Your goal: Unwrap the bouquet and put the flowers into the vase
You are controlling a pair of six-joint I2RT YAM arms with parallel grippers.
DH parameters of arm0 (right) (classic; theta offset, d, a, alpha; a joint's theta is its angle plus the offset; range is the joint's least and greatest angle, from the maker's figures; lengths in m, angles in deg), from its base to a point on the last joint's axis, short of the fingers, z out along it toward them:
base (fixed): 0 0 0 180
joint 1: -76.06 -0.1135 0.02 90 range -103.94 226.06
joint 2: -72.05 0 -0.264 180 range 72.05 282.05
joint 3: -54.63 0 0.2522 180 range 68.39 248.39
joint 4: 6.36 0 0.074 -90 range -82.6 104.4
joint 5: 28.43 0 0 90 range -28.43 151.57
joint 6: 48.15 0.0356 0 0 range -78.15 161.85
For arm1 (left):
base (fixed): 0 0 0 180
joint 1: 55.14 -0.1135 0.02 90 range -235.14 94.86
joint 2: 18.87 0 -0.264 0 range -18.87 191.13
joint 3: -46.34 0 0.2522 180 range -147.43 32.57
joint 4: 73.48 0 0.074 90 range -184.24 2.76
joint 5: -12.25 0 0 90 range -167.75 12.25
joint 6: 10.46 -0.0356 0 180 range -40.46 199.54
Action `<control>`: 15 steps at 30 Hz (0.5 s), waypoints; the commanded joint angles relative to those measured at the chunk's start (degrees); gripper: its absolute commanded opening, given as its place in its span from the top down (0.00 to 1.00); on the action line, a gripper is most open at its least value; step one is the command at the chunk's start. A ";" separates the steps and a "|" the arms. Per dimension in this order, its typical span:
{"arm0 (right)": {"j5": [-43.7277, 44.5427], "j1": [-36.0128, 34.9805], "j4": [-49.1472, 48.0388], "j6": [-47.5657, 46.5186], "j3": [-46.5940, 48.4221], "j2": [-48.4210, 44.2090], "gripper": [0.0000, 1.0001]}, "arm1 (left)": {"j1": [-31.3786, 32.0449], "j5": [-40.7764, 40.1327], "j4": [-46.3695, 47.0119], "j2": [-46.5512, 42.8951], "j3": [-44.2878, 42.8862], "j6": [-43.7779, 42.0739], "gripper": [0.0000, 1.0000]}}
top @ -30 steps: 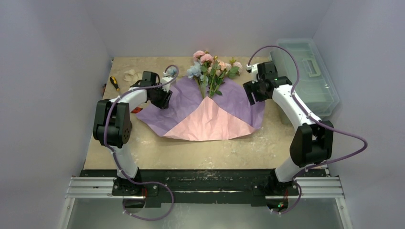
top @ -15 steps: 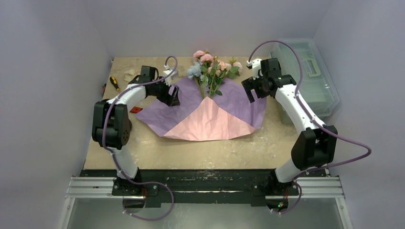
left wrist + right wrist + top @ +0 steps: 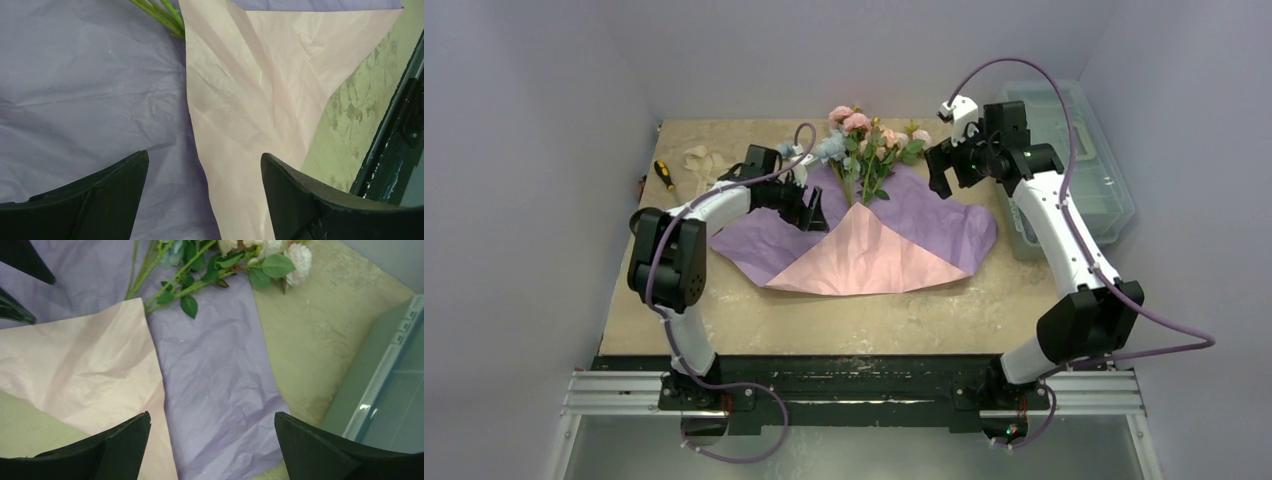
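Mottled beige worktop [image 3: 844, 320], clear lidded plastic box [image 3: 1079, 150] along its right edge, yellow-and-black screwdriver [image 3: 664, 174] lying near its far left corner

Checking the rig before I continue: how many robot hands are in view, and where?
2. The left hand hovers open over the lilac paper, left of the flower stems. The right hand hangs open above the paper's far right part, beside the clear box.
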 commanded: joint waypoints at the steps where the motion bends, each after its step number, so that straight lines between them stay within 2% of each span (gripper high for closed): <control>1: -10.93 0.25 2.48 -0.10 3.65 0.38 0.02 | 1.23 1.98 2.96 2.40 0.37 4.56 0.19; 6: -12.66 0.26 3.01 1.31 5.04 1.70 0.02 | 2.80 1.97 2.73 5.46 -0.38 5.84 0.24; 15: -12.86 0.26 3.84 0.76 5.47 1.79 0.02 | 3.81 4.75 -1.27 9.38 -1.51 7.32 0.47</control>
